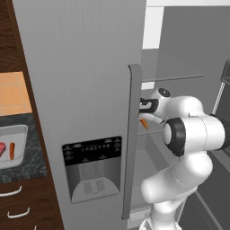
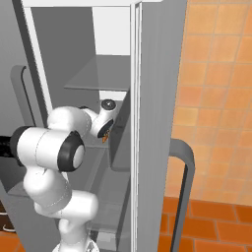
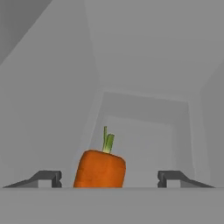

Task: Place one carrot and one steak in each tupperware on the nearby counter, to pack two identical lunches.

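An orange carrot [image 3: 100, 168] with a green stub stands on a fridge shelf between the two fingertips of my gripper [image 3: 109, 179]. The jaws are open, with a gap on each side of the carrot. From the left base the same carrot [image 1: 143, 122] shows just under my hand inside the fridge, and from the right base it [image 2: 105, 139] peeks out below the wrist. On the counter [image 1: 27, 168] at far left, a grey tupperware [image 1: 18, 132] holds a red-pink steak [image 1: 2, 149] and a second carrot [image 1: 12, 151].
The grey fridge door [image 1: 85, 90] with its long vertical handle [image 1: 132, 134] and dispenser panel [image 1: 92, 168] stands close on my arm's left. The other door [image 2: 157, 123] is on the right. Glass shelves [image 2: 98, 78] lie above the hand. Brown drawers [image 1: 18, 206] sit under the counter.
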